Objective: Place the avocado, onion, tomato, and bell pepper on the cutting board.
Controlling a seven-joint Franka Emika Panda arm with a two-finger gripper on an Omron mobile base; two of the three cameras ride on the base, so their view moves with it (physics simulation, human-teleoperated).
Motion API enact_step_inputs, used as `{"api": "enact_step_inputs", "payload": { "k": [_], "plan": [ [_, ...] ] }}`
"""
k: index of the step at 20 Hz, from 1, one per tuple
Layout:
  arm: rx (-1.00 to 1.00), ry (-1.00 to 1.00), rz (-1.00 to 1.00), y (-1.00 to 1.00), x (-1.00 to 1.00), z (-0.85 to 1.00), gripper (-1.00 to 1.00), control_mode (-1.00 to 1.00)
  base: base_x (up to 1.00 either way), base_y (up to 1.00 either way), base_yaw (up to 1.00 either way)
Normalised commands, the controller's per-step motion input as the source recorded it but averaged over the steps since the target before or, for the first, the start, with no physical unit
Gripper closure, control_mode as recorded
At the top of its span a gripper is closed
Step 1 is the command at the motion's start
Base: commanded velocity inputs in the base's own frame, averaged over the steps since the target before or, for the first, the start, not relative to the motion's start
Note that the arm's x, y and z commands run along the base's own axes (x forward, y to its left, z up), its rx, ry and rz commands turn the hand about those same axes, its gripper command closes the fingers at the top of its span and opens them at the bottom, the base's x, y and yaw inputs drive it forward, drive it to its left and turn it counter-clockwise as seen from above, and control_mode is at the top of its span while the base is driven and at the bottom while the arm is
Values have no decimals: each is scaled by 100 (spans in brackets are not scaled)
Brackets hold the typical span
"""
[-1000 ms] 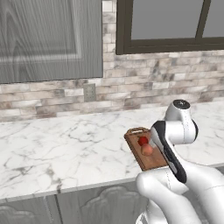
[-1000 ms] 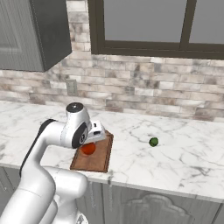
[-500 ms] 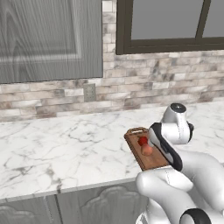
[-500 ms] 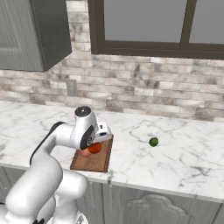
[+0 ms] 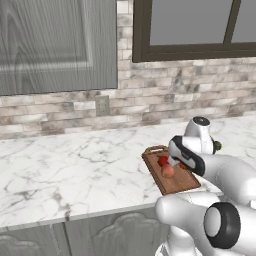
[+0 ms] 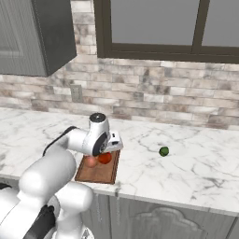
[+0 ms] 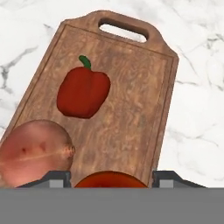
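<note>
Arm shells (image 5: 235, 175): you see smooth, glossy white casings, rounded and bulbous at every segment.
Joints: you see dark grey to black bands between the white shells, and a dark ring round a grey disc on the big joint nearest the left base camera.
Wrist cap (image 6: 97, 117): you see a white dome with a dark circular top.
Pincer (image 7: 111, 178): you see two small dark grey finger tips with squared, blocky ends.

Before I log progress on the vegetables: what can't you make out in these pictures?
- Tomato: hand view, cut off by the bottom edge; grip contact unclear.
- Gripper: tips barely show; open or shut, cannot tell.
- Cutting board: left base view, arm hides its right side.
- Avocado: right base view, too small for detail.
</note>
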Motion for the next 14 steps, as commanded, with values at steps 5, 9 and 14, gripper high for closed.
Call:
{"api": "enact_step_inputs", "payload": {
  "k": [5, 9, 14],
  "plan": [
    [4, 11, 0, 0, 22, -20, 100, -100, 0, 0, 0],
    [2, 8, 0, 0, 22, -21, 100, -100, 0, 0, 0],
    [1, 9, 0, 0, 18, -35, 100, -100, 0, 0, 0]
  ]
}}
